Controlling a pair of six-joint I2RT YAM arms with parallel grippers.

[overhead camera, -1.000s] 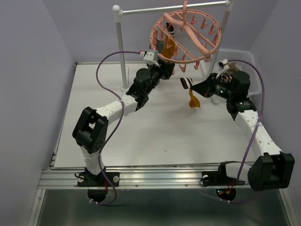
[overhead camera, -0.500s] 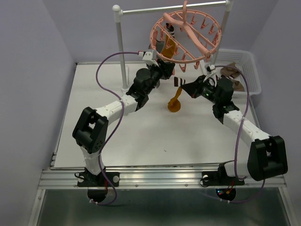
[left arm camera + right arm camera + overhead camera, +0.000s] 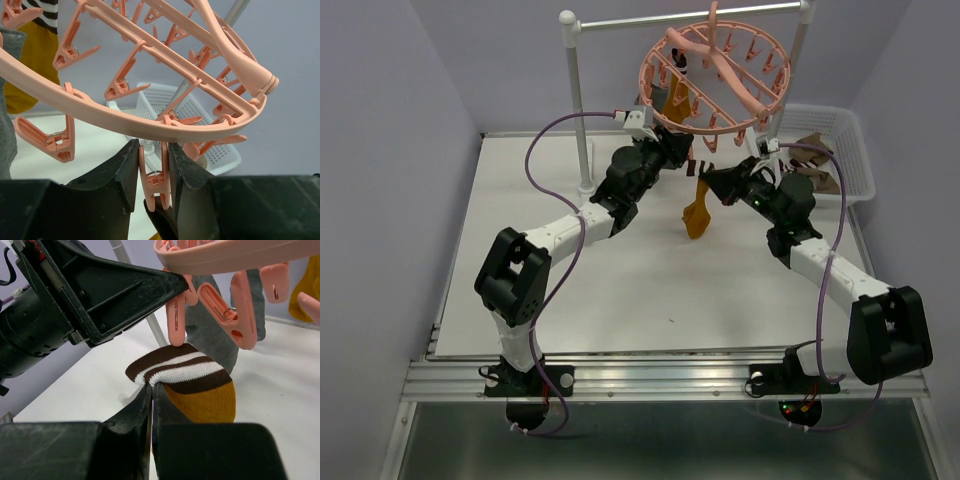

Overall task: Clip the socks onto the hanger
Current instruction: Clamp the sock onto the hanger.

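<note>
- The right gripper point(image 3: 151, 390) is clenched on the cuff of a mustard sock point(image 3: 200, 390) with a brown-and-white striped cuff; the foot hangs free below it.
- The left gripper point(image 3: 154, 167) is clamped on the upper arms of one clip point(image 3: 156, 182) under the ring of the hanger point(image 3: 100, 112). How far the clip's mouth gapes I cannot tell.
- What changed: a second ago the right arm held this sock just under the right side of the hanger's ring, a little way from where it is now. It has since swung left and brought the cuff up beneath the very clip the left arm has kept pinched all along.
- Seen from the right wrist, the cuff sits just under the clip's tip (touching or a hair apart, I cannot say).
- A grey sock point(image 3: 210, 325) already hangs from the ring behind it.
- My reading: transport is done and insertion comes next, so the cuff edge must rise between the clip's lips before the left arm lets go.
</note>
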